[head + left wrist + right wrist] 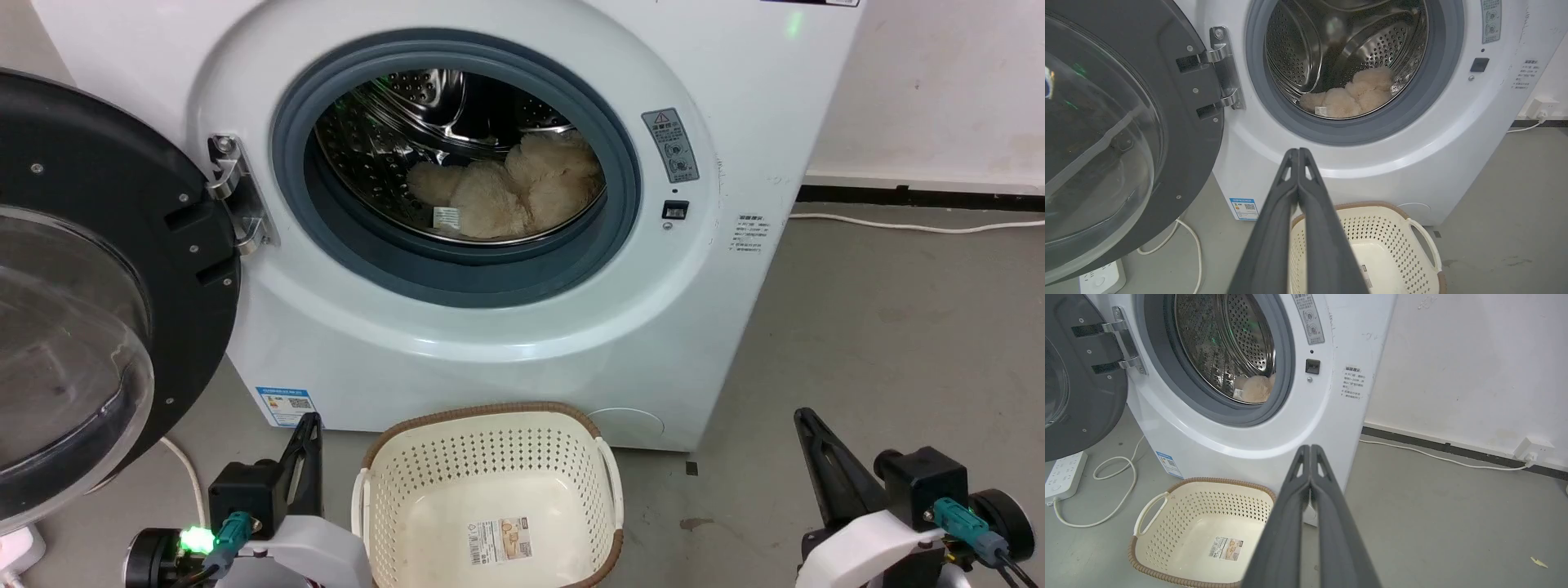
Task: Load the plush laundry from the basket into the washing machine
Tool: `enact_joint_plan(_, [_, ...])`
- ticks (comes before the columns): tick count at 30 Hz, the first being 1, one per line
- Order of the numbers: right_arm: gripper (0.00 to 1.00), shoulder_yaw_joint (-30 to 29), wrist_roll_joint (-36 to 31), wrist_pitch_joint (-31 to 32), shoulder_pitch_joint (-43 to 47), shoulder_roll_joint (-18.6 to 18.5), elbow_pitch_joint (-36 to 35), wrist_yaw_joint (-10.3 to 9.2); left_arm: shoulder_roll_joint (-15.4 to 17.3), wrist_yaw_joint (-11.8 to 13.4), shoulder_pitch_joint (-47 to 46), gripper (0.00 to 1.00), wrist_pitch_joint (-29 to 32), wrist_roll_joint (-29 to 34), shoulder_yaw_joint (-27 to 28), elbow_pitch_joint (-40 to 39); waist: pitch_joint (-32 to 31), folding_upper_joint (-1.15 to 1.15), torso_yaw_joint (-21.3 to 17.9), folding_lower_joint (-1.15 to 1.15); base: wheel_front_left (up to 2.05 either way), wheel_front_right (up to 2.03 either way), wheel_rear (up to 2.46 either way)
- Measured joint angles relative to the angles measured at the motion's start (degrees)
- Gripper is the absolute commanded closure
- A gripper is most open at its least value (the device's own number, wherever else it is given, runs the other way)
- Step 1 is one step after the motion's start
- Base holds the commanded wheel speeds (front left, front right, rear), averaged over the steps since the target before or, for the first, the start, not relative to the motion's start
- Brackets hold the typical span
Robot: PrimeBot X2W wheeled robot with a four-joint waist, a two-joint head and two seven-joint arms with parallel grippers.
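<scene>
Head view, nearest first.

- Left gripper (pixel 310 420) at 7 o'clock, low in the picture. The two dark fingers are pressed together, clenched on nothing. The left wrist view confirms it: the tips (pixel 1298 151) meet, with no gap.
- Right gripper (pixel 805 413) at 5 o'clock, well apart from the left. It is also clenched and holds nothing, and the right wrist view shows its fingertips (pixel 1310 447) touching.
- Basket (pixel 490 412) at 6 o'clock, between the two grippers, standing on the grey floor (pixel 882 327) just in front of the washer's base. The label sticker (pixel 500 541) lies in plain sight on its floor. The brown rim and white handle (pixel 1152 506) are visible.
- Washing machine (pixel 506 351) behind the basket, from centre to 12 o'clock. The black-rimmed glass door (pixel 106 269) is swung wide open at 9 o'clock on a metal hinge (pixel 233 192).
- Grey gasket (pixel 457 273) rings the opening.
- Plush laundry (pixel 522 192) lies inside the steel drum (pixel 384 122), on its bottom toward 4 o'clock of the opening. The white tag (pixel 446 218) sits near 6 o'clock at the drum's lip.
- Right wrist view: power strip (pixel 1063 473) and a looped white cable (pixel 1118 486) lie on the floor under the door.
</scene>
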Motion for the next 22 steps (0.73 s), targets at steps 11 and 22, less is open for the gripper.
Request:
enact_joint_plan(11, [1.00, 0.0, 0.0, 0.0, 0.0, 0.0, 0.0, 0.00, 0.0, 0.0, 0.0, 1.00, 0.0, 0.0, 0.0, 0.0, 0.0, 0.00, 0.0, 0.00, 0.00, 0.00, 0.00])
enact_joint_plan(22, [1.00, 0.0, 0.0, 0.0, 0.0, 0.0, 0.0, 0.00, 0.0, 0.0, 0.0, 1.00, 0.0, 0.0, 0.0, 0.0, 0.0, 0.00, 0.0, 0.00, 0.00, 0.00, 0.00])
